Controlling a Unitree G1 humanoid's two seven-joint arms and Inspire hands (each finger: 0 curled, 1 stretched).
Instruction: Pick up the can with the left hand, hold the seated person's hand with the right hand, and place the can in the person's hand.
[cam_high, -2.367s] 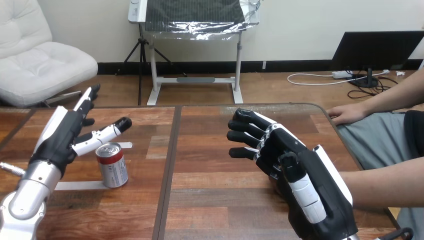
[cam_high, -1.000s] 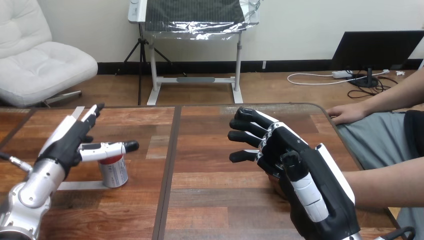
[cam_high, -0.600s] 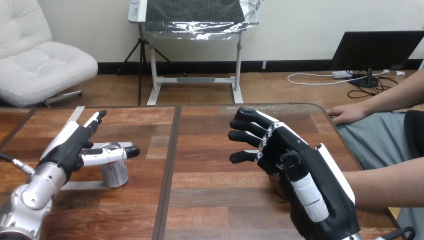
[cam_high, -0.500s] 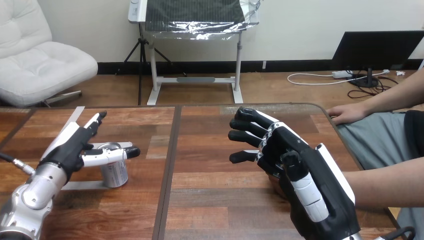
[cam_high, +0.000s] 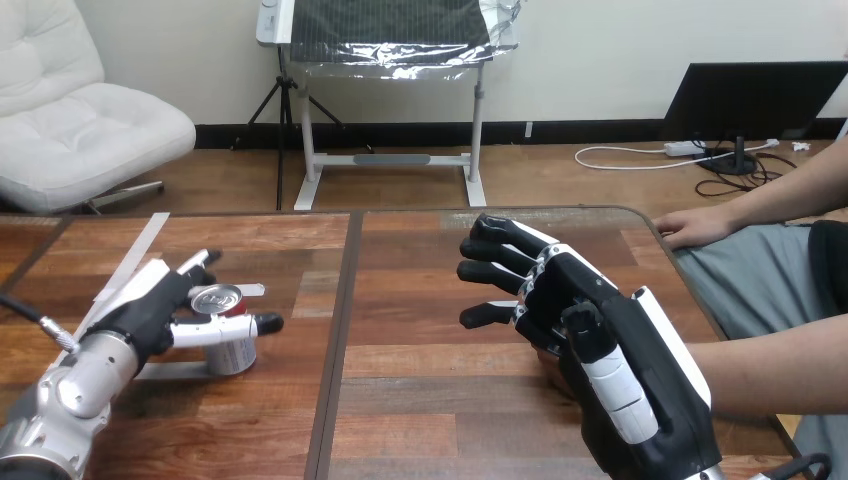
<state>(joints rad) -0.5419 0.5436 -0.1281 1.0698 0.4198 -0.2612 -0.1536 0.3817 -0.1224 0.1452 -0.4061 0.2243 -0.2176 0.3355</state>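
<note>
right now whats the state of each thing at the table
can: upright on the table, not lifted
left hand: open, thumb in front of the can, fingers behind it
right hand: open, fingers relaxed, above the table
person's hand: resting at the table's far right corner

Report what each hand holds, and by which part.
Nothing clearly held. The left hand brackets the can near its top, thumb in front, fingers behind. The right hand covers the person's nearer hand; grip cannot be told.
</note>
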